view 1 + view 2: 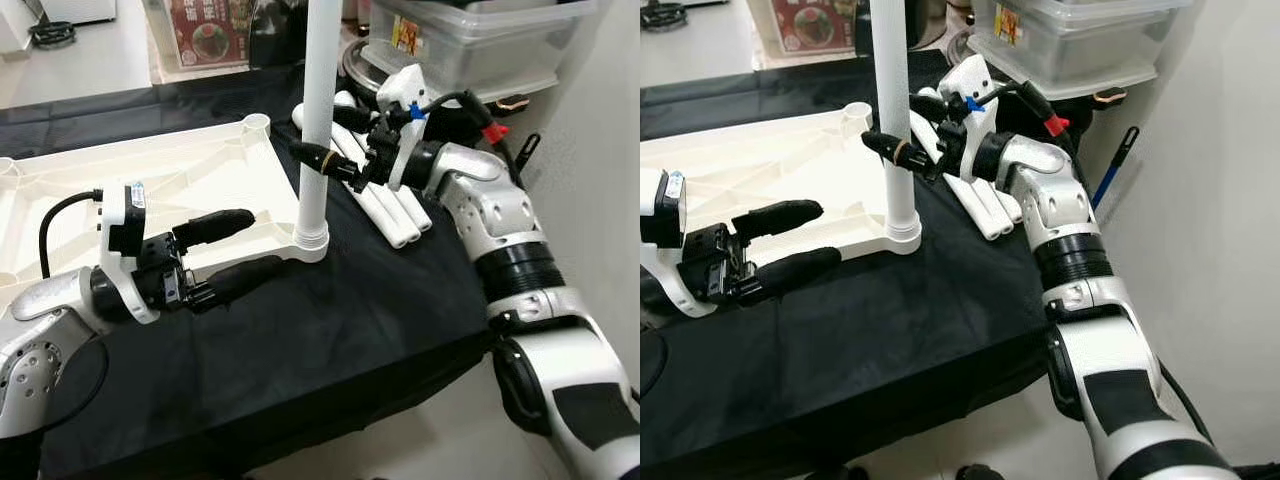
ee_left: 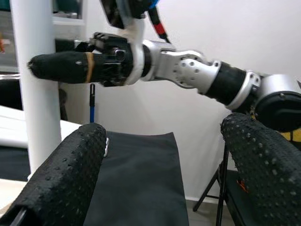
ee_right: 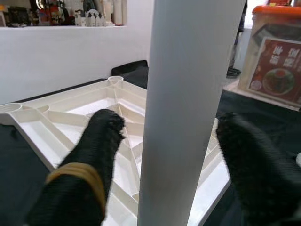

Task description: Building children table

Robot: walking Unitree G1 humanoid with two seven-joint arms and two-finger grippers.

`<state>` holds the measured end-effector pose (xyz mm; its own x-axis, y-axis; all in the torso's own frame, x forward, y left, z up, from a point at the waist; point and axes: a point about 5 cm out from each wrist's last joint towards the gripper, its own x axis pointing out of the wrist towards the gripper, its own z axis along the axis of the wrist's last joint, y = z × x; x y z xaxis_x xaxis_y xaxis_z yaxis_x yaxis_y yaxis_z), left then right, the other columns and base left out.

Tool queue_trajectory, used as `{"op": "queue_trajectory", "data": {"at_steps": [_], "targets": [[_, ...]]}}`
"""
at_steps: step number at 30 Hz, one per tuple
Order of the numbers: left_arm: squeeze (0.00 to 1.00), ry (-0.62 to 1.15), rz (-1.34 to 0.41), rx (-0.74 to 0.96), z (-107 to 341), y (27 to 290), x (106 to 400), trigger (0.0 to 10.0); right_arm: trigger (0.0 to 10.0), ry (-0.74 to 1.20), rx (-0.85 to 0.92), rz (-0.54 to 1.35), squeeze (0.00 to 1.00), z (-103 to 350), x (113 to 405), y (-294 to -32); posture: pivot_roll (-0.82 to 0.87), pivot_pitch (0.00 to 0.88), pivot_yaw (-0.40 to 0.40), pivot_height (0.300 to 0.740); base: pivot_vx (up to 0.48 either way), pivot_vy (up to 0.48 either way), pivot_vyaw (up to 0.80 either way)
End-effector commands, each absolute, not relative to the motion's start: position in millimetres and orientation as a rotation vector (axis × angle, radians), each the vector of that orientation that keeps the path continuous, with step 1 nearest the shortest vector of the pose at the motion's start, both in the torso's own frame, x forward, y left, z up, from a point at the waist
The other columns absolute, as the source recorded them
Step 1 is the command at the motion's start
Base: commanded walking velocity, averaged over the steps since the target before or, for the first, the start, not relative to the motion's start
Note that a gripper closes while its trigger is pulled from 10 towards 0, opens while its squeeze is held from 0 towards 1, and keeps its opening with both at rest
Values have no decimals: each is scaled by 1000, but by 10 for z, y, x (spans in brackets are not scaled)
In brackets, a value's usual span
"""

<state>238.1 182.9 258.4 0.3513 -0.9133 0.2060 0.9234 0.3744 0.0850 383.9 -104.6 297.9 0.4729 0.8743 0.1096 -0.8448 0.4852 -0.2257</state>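
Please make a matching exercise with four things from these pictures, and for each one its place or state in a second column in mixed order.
1. table leg
2. spare legs
3. left gripper
4. right gripper

a. open, raised well above the table
b. lying on the black cloth
c. around the upright leg
d. standing in the tabletop's corner socket

Pairs: 1-d, 2-b, 3-a, 4-c

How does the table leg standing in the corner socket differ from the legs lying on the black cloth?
The standing leg is upright, seated in a corner socket of the overturned tabletop; the spare legs lie flat, side by side on the black cloth, beside the tabletop. The right gripper has its jaws around the standing leg; nothing holds the spare legs. All are plain white round tubes.
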Motion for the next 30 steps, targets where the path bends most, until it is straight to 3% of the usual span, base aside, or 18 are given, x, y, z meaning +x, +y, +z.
{"op": "queue_trajectory", "data": {"at_steps": [1,10,16,23,28,30], "targets": [[0,-215,-1210,-39,2587,1808,2352,10000,0,-239,-168,1065,0,3017,3838,-1064,4,169,-38,740,0,0,0],[0,-220,-1214,-34,2608,1802,2359,10000,0,-227,-222,1020,0,3011,3891,-1098,-3,167,-39,740,0,0,0],[0,-226,-1212,-34,2607,1778,2366,10000,0,-221,-272,924,0,2920,3853,-857,-6,165,-41,740,0,0,0],[0,-234,-1204,-40,2594,1738,2394,10000,0,-135,-141,572,0,2788,3866,-631,-10,157,-45,740,0,0,0],[0,-235,-1201,-39,2595,1729,2401,10000,0,-132,-111,523,0,2751,3821,-549,-9,156,-45,740,0,0,0],[0,-238,-1197,-39,2595,1723,2405,10000,0,-126,-64,495,0,2694,3727,-403,-8,150,-49,740,0,0,0]]}}
